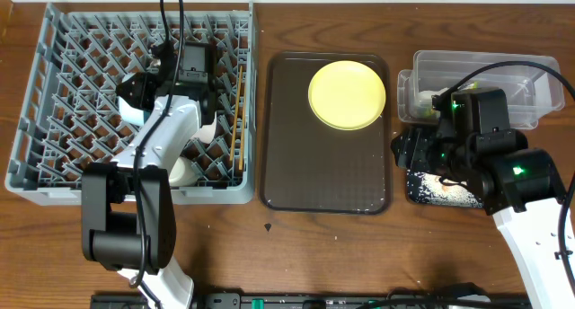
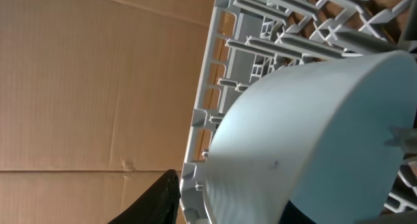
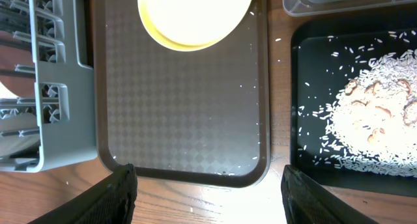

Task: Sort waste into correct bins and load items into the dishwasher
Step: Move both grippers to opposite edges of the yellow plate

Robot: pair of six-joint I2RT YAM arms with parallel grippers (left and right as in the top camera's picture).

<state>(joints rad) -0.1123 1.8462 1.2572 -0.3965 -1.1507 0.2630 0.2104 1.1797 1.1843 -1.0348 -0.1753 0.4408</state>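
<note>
Over the grey dish rack [image 1: 135, 194], left gripper [image 1: 133, 95] releases light blue bowl [image 2: 313, 133]; right gripper [image 3: 208, 198], fingers spread empty, hovers between brown serving tray [image 3: 182, 120] bearing yellow plate [image 3: 195, 15] and black tray [image 3: 313, 68] of food scraps [image 3: 378, 120].

Dish rack [image 1: 54, 102] was flat grey with an open diamond-patterned lattice, brown tabletop showing through. Bowl [image 2: 313, 139] in it was pale blue, plain, no print. Chopsticks [image 1: 239, 111] were light tan wood. Serving tray [image 1: 328, 174] was dark brown with fine diamond-check embossing and a few white specks on it. Plate [image 1: 347, 94] was solid pale yellow. Black tray [image 3: 306, 68] was glossy black. Food scraps [image 3: 374, 120] on it were white grains mixed with beige-brown bits. Tub [image 1: 490, 71] was clear, colourless. Table [image 1: 359, 255] was mid-brown wood grain. Left arm [image 1: 162, 138] and right arm [image 1: 530, 192] had white links and black housings, with green LEDs lit on the right one.
</note>
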